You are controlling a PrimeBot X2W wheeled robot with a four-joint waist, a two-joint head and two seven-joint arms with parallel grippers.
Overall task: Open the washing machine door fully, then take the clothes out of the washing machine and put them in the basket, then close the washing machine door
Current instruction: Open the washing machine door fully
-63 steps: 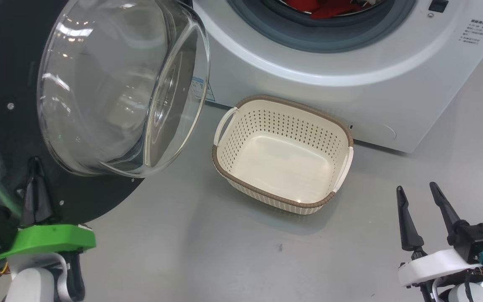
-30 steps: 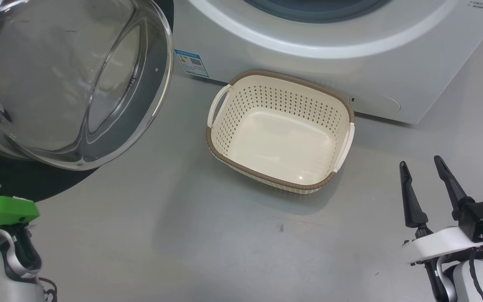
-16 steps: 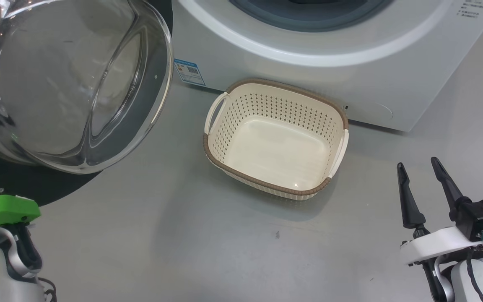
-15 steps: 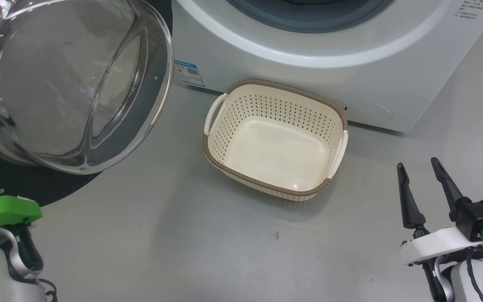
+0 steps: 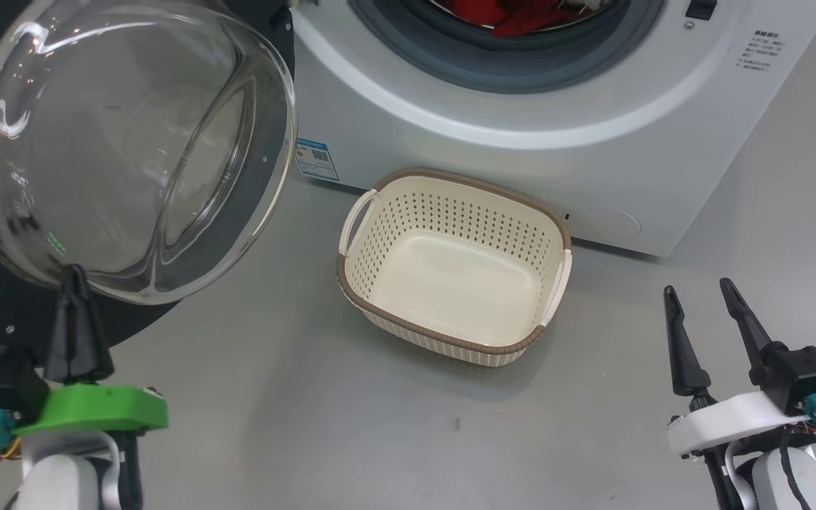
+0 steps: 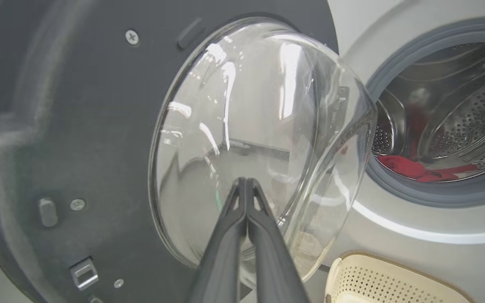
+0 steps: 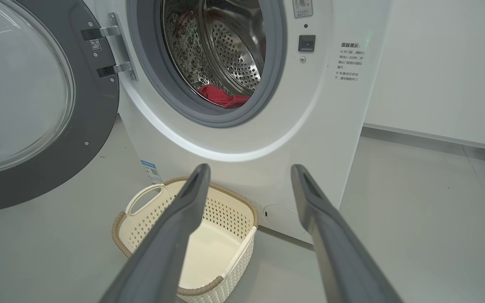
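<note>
A white front-loading washing machine [image 5: 493, 163] stands on a grey floor [image 5: 309, 425], its round black door [image 5: 125, 156] swung wide to the robot's left and the clear glass bowl window bulging toward the camera. Just in front of the machine's base sits an empty cream perforated basket [image 5: 450, 212] with a brown woven-look rim. Red clothes [image 5: 514, 18] lie at the bottom of the perforated steel drum [image 7: 225, 54], behind the grey rubber ring [image 5: 507, 71]. At lower left, the left gripper [image 5: 75, 273] points at the lower edge of the door's glass with its two dark fingers pressed together; contact with the glass cannot be told. At lower right, the right gripper [image 5: 697, 287] hangs over bare floor, fingers spread and holding nothing.
</note>
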